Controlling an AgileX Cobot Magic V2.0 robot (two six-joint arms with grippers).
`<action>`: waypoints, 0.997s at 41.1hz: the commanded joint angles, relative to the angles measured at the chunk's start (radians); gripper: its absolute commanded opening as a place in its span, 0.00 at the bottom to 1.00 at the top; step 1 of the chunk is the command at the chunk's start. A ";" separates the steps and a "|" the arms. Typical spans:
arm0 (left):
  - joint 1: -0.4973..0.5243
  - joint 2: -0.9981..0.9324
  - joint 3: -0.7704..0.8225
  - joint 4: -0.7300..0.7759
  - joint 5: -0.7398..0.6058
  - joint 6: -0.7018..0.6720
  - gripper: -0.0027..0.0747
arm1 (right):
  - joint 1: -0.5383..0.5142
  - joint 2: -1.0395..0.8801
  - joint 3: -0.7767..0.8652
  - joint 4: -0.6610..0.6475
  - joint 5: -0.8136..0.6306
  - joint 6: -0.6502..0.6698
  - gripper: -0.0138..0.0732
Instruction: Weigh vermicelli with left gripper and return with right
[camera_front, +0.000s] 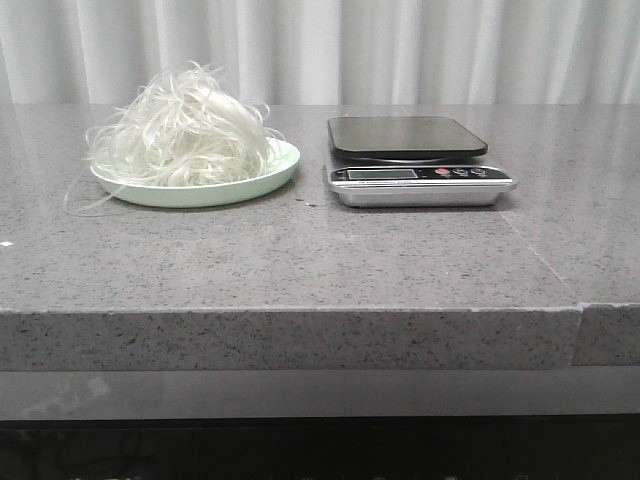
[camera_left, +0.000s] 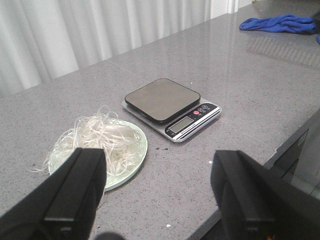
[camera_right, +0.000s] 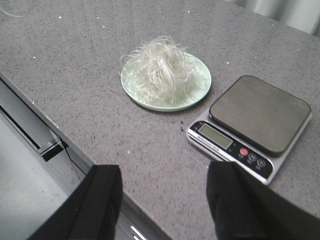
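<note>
The vermicelli (camera_front: 185, 135) is a fluffy white mound on a pale green plate (camera_front: 270, 178) at the left of the grey counter. It also shows in the left wrist view (camera_left: 105, 137) and the right wrist view (camera_right: 162, 70). A silver kitchen scale (camera_front: 415, 160) with a black platform stands to the plate's right, empty; it shows too in the left wrist view (camera_left: 165, 102) and the right wrist view (camera_right: 255, 122). My left gripper (camera_left: 160, 195) is open and empty, above the counter's front edge. My right gripper (camera_right: 165, 205) is open and empty, also back over the front edge. Neither arm shows in the front view.
The grey stone counter (camera_front: 320, 250) has a seam at the right front. White curtains (camera_front: 320, 50) hang behind it. A blue cloth (camera_left: 280, 23) lies far off on the counter. A few loose strands trail off the plate's left side.
</note>
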 joint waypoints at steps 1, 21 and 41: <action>-0.001 0.004 -0.025 -0.011 -0.078 -0.002 0.69 | -0.003 -0.100 0.039 -0.003 -0.037 0.000 0.72; -0.001 0.004 -0.025 -0.042 -0.081 -0.002 0.69 | -0.003 -0.301 0.164 -0.003 0.061 0.000 0.72; -0.001 0.004 -0.025 -0.049 -0.081 -0.002 0.22 | -0.003 -0.301 0.164 -0.003 0.060 0.000 0.34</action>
